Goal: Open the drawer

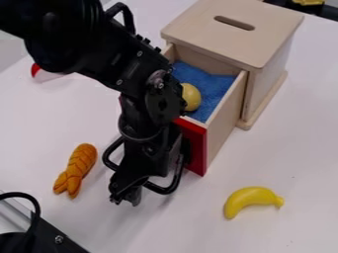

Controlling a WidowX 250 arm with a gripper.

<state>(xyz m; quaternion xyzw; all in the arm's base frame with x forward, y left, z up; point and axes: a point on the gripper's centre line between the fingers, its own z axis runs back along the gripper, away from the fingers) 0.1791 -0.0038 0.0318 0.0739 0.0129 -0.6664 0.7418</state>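
Over the tabletop (304,158), the drawer (222,118) was judged opened, with retreat called for; the pincer's (125,199) closure couldn't be told.

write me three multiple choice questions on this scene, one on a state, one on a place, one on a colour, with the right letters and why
1. How is the drawer of the wooden box?
A) shut
B) open
C) upside down

2. Where is the banana?
A) in the drawer
B) on top of the box
C) on the table

3. What colour is the drawer's front?
A) red
B) green
C) white

1 B: it sticks out of the box, with the blue cloth inside in plain sight.
2 C: it lies on the white surface, toward the lower right of the view, outside the drawer.
3 A: the panel shows red beside the black gripper arm.
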